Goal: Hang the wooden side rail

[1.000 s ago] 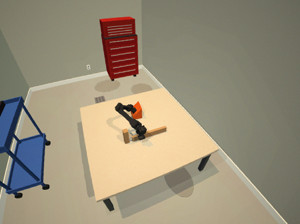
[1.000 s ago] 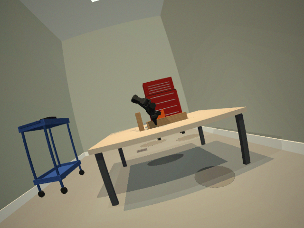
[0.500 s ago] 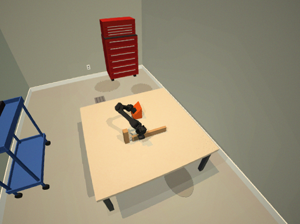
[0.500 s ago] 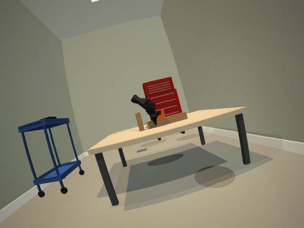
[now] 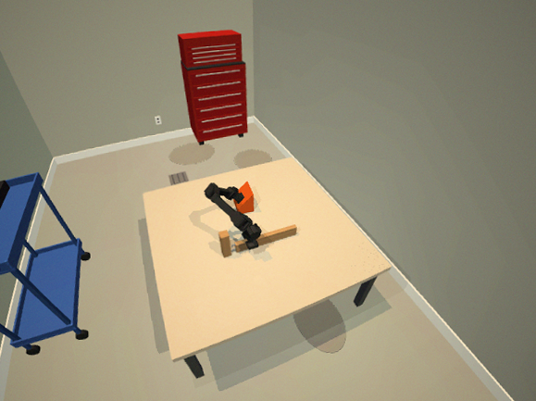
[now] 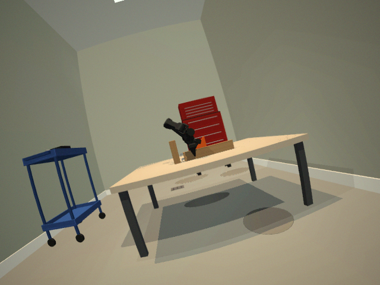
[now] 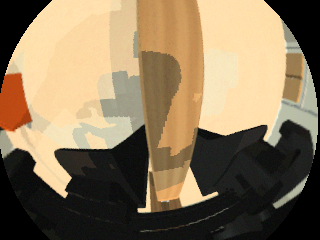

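Observation:
The wooden side rail (image 5: 278, 234) (image 6: 214, 148) (image 7: 168, 74) lies flat on the table (image 5: 266, 294) (image 6: 260, 143). Its hooked end points at the short upright headboard post (image 5: 224, 244) (image 6: 174, 152), a small gap away. My gripper (image 5: 250, 243) (image 6: 193, 152) (image 7: 162, 126) reaches down over the rail near its hooked end and is shut on the rail, one finger on each long side. In the wrist view the rail runs straight away between the black fingers. The steel hooks are too small to make out.
The arm's orange wedge-shaped base (image 5: 245, 198) (image 6: 202, 142) (image 7: 14, 102) stands on the table. A blue cart (image 5: 19, 266) (image 6: 61, 187) stands on the floor to the left. A red tool chest (image 5: 214, 85) (image 6: 203, 119) stands against the back wall.

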Robot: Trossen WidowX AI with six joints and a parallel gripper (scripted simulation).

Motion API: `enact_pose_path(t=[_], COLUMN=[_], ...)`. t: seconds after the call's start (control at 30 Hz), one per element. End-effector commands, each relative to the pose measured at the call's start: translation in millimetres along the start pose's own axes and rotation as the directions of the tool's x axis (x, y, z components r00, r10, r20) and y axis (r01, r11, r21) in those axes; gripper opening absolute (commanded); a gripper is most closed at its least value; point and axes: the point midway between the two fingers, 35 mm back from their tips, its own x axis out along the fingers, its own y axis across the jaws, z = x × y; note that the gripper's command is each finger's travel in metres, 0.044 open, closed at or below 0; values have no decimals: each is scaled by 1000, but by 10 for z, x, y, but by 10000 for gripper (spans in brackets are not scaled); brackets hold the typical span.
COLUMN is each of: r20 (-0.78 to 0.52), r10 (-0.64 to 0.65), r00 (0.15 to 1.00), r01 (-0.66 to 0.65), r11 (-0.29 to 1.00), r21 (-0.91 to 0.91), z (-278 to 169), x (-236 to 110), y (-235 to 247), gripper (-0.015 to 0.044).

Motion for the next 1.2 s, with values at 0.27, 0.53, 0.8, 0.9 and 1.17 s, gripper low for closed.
enact_pose_path(t=[0.27, 0.53, 0.8, 0.9, 1.17], r20=[0, 0, -4, -4, -4], r10=[0, 0, 3, 3, 3], r00=[1000, 1000, 1000, 1000, 1000], r01=[0, 0, -3, -3, -3], r11=[1000, 1000, 1000, 1000, 1000], r21=[1, 1, -8, -8, -8], z=[-1, -1, -1, -1, -1], x=[0, 0, -11, -16, -30], y=[34, 34, 34, 34, 34], gripper=[0, 0, 0, 0, 0])
